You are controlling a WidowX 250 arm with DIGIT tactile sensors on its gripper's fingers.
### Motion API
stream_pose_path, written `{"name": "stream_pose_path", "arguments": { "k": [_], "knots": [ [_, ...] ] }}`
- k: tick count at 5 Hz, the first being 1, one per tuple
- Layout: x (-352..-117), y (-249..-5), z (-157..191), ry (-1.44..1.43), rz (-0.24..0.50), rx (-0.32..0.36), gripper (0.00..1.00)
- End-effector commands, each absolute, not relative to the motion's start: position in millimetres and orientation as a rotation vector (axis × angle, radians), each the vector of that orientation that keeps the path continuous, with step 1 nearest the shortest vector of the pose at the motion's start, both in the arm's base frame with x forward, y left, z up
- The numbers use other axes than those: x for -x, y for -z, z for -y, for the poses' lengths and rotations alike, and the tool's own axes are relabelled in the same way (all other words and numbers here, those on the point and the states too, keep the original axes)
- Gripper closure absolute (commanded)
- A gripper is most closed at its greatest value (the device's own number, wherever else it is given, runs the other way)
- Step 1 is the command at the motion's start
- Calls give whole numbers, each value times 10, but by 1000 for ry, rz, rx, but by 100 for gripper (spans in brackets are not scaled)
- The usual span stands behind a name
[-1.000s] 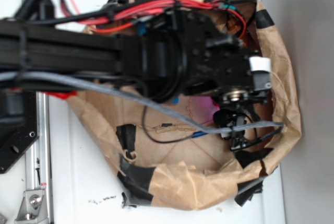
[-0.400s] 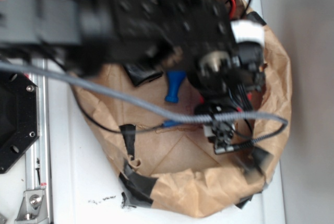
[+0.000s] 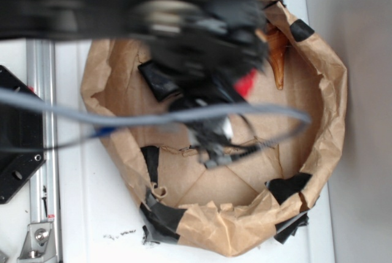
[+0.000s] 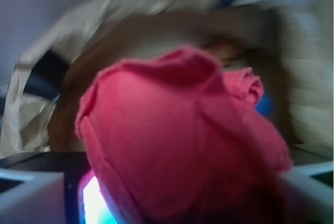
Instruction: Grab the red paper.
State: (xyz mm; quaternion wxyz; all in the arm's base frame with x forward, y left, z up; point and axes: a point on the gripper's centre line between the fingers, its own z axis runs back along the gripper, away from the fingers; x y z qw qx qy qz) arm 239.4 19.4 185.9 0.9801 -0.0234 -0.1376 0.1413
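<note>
We can read no writing or label on anything. In the wrist view the crumpled bright red paper wad (image 4: 182, 140) fills the centre and lower frame, sitting between the two grey fingers (image 4: 31, 195), which pinch it at the lower corners. In the exterior view the blurred black gripper (image 3: 214, 146) hangs over the middle of the brown paper bag (image 3: 331, 110), and a red patch (image 3: 246, 83) shows beside it. A brown-orange pointed object (image 3: 277, 54) lies near the upper right rim. The bag floor at lower centre is open.
</note>
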Motion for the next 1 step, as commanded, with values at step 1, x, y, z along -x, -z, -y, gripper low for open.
{"name": "stream_pose_path", "arguments": {
  "k": [1],
  "knots": [
    [-2323,-1747,-271,-314,267,13,100]
  ]
}}
